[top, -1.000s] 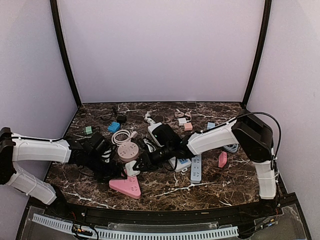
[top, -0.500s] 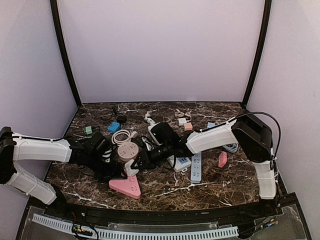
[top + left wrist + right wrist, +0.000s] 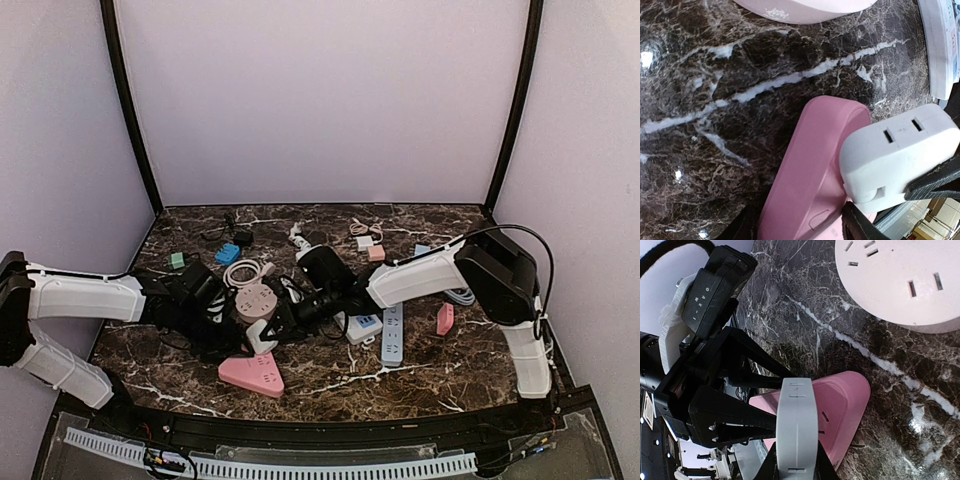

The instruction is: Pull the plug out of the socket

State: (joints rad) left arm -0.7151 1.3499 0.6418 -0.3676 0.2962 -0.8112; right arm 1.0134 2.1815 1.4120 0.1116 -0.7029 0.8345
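A white plug (image 3: pixel 895 155) sits in a thick pink socket (image 3: pixel 810 175) near the table's front. From above, the plug (image 3: pixel 262 338) shows at the upper edge of that socket (image 3: pixel 252 300). My right gripper (image 3: pixel 795 460) is shut on the plug (image 3: pixel 797 430), one black finger on each side of it, with the socket (image 3: pixel 840 405) behind. My left gripper (image 3: pixel 802 227) straddles the socket body, its fingers still closing. The two grippers meet tip to tip: left (image 3: pixel 235 325), right (image 3: pixel 275 322). The plug's pins are hidden.
The pale pink triangular socket (image 3: pixel 250 374) lies just in front of the grippers. Blue-white power strips (image 3: pixel 392 335) lie to the right, and a small pink block (image 3: pixel 445 318) further right. Small adapters and cables (image 3: pixel 240 270) are scattered behind. Walls enclose three sides.
Both pairs of fingers have drawn in, the right onto the plug and the left towards the socket. The right arm has shifted slightly left. The plug still sits in the socket.
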